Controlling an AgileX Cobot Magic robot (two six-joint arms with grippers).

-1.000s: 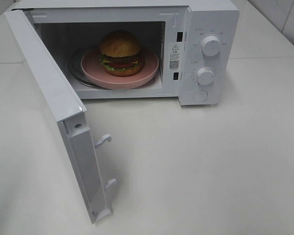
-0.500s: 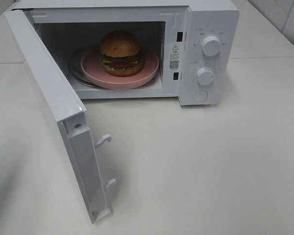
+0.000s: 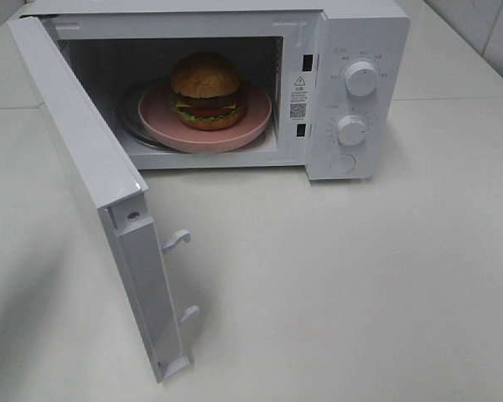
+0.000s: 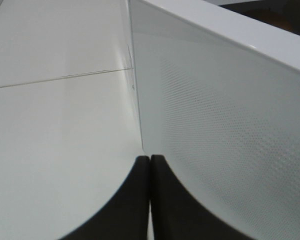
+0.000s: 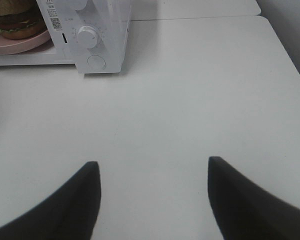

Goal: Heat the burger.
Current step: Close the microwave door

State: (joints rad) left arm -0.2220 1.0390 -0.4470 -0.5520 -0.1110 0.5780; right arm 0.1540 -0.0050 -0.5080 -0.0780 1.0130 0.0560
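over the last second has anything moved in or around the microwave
Nothing visibly changed. The burger sits on the pink plate inside the microwave as before, and the door stands open at the same angle.

Soft, even overhead light leaves the white table [image 3: 360, 276] pale and almost shadowless. A faint shadow lies beside the microwave door [image 3: 92, 184], and the cavity [image 3: 134, 59] is dimmer. Close to the wrist lenses, the left gripper [image 4: 150, 159] and right gripper [image 5: 152, 162] blur into dark shapes.
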